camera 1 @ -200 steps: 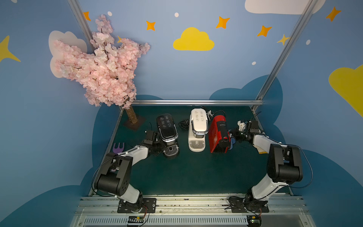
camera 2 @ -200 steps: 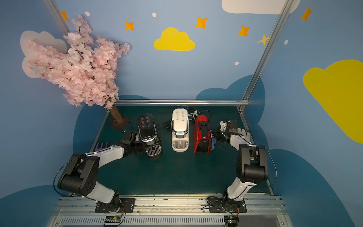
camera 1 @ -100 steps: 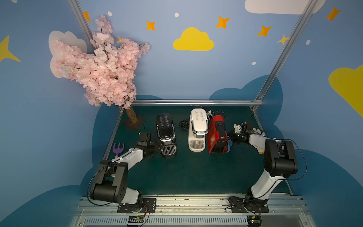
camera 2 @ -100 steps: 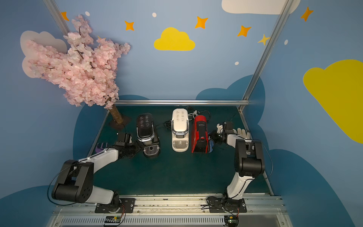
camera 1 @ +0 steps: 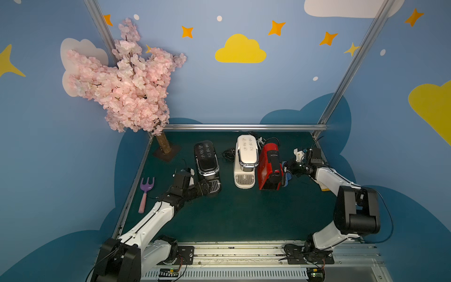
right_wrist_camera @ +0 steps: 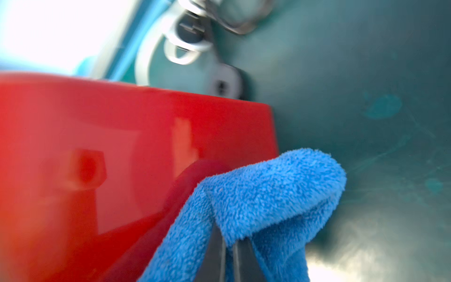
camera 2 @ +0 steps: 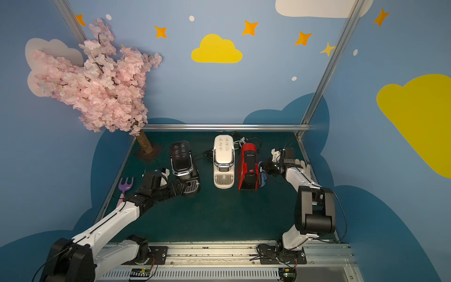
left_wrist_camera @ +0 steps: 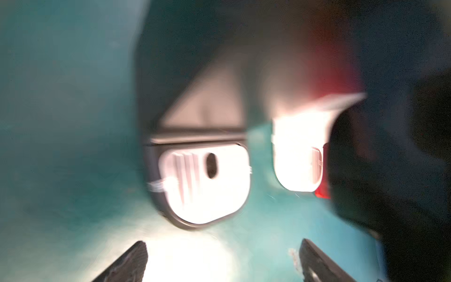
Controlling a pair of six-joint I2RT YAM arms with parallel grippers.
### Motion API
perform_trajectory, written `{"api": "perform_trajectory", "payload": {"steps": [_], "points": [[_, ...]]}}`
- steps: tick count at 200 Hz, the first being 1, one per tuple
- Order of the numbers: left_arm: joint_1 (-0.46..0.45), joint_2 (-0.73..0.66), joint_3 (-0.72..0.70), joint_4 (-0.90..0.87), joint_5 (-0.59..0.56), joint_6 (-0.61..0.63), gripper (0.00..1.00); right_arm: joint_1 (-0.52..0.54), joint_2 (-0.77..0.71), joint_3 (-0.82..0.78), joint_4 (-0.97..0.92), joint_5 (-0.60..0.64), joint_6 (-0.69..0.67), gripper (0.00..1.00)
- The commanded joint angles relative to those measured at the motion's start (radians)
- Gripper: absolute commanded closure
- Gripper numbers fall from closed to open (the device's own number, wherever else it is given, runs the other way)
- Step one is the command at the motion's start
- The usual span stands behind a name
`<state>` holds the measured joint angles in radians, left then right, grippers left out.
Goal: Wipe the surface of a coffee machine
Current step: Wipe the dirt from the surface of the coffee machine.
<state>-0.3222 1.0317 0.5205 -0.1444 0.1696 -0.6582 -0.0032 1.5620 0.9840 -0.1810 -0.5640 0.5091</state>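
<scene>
You will find the coffee machine (camera 1: pixel 245 166) (camera 2: pixel 223 161) standing upright in the middle of the green worktop (camera 1: pixel 244 214), between the black machine (camera 1: pixel 207 161) and the red machine (camera 1: pixel 269 168). It stands just beside the red one and further apart from the black one.

Your right end effector (camera 1: pixel 289 168) (right_wrist_camera: pixel 228 256) is closed on a blue cloth (right_wrist_camera: pixel 268 195) (camera 1: pixel 287 179). It is at the outer side of the red machine (right_wrist_camera: pixel 122 146), so the red machine stands between it and the coffee machine. The cloth hangs against that red side. It does not touch the cream-white body.

Your left end effector (camera 1: pixel 207 187) (left_wrist_camera: pixel 223 263) is open, with its two fingertips wide apart and nothing between them. It is low at the drip grille of the black machine. The left wrist view is blurred, but the pale base of the coffee machine (left_wrist_camera: pixel 297 151) shows there beyond that grille, with bare worktop between.

A purple toy fork (camera 1: pixel 146 193) lies near the left arm, at the worktop's edge.
</scene>
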Motion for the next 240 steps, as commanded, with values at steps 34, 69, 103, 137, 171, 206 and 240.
{"api": "perform_trajectory", "payload": {"steps": [34, 69, 103, 137, 171, 206, 240], "points": [[-0.152, -0.142, -0.038, -0.129, -0.199, 0.002, 0.08, 0.031, -0.077, 0.081, -0.063, -0.146, 0.000, 1.00], [-0.193, -0.208, -0.081, -0.064, -0.172, -0.018, 0.10, 0.032, 0.022, 0.029, 0.036, -0.164, 0.031, 1.00], [-0.282, -0.115, -0.094, 0.101, -0.149, -0.051, 0.11, 0.031, 0.111, -0.018, 0.114, -0.167, 0.047, 1.00], [-0.365, 0.112, 0.016, 0.196, -0.122, -0.019, 0.13, 0.026, 0.159, -0.028, 0.123, -0.177, 0.032, 1.00], [-0.438, 0.305, 0.148, 0.289, -0.131, 0.011, 0.14, 0.001, 0.147, -0.048, 0.124, -0.181, 0.026, 1.00], [-0.494, 0.400, 0.212, 0.291, -0.174, -0.017, 0.16, -0.021, 0.111, -0.074, 0.118, -0.191, 0.022, 1.00], [-0.496, 0.347, 0.188, 0.254, -0.247, -0.026, 0.17, -0.028, 0.105, -0.076, 0.121, -0.202, 0.020, 1.00]]}}
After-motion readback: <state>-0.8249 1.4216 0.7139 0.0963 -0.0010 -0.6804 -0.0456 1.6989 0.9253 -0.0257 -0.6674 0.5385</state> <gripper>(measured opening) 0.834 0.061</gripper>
